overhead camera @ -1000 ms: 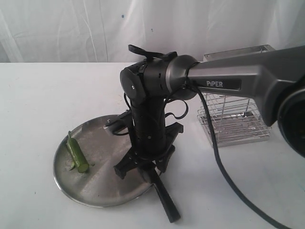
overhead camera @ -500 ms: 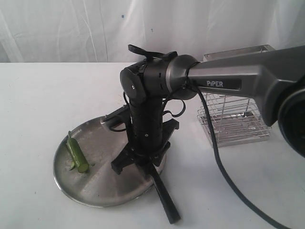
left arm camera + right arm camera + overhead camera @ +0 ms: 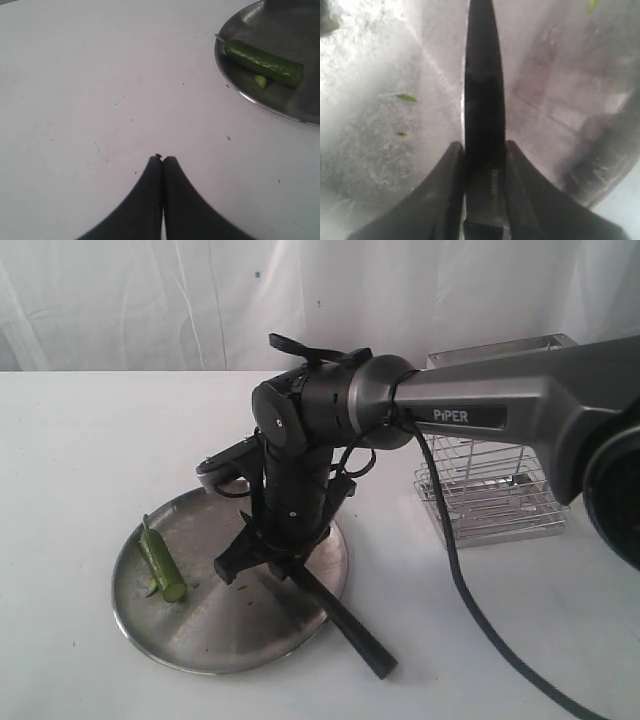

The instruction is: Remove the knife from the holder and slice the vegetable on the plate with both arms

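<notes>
The green vegetable (image 3: 162,565) lies at the left of the steel plate (image 3: 215,635), with a small cut piece (image 3: 260,81) beside it. My right gripper (image 3: 272,562) hangs over the middle of the plate, shut on the knife (image 3: 346,626). The knife's black handle slants down past the plate's right rim. In the right wrist view the dark blade (image 3: 482,75) points out from the gripper (image 3: 484,150) over the plate (image 3: 375,70). My left gripper (image 3: 162,159) is shut and empty over bare table, well short of the vegetable (image 3: 265,62) and the plate (image 3: 239,90).
The wire holder (image 3: 495,490) stands at the right behind the silver PIPER arm (image 3: 500,410). A black cable (image 3: 470,600) hangs from that arm to the table. A white curtain (image 3: 150,300) closes the back. Green scraps (image 3: 406,97) dot the plate.
My right gripper has moved left and farther back across the plate with the knife, closer to the vegetable. The handle's end has lifted and swung right. The vegetable has stayed put.
</notes>
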`<state>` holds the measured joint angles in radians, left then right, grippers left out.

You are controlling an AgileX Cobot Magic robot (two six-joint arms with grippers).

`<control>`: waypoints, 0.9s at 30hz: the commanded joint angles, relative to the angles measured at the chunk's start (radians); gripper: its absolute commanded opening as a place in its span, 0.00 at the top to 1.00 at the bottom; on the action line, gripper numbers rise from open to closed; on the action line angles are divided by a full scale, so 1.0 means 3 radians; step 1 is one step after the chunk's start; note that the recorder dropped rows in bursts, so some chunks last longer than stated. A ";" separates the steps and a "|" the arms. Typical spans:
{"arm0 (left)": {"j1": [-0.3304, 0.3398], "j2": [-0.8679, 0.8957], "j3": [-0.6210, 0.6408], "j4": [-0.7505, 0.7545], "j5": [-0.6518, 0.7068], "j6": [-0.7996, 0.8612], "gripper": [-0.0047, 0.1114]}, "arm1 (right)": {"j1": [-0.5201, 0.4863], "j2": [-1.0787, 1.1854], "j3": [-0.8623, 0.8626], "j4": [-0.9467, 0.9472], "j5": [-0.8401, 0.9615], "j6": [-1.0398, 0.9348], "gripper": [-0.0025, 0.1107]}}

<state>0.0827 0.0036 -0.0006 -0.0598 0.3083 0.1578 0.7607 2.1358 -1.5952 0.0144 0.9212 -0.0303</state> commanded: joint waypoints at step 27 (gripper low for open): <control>-0.0016 -0.0012 0.0002 -0.0017 -0.0003 -0.0002 0.96 | -0.0014 -0.0044 0.0004 -0.0029 -0.0558 0.0292 0.65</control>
<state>0.0827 0.0036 -0.0006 -0.0598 0.3083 0.1578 0.7607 2.1320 -1.5952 0.0000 0.7790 0.0479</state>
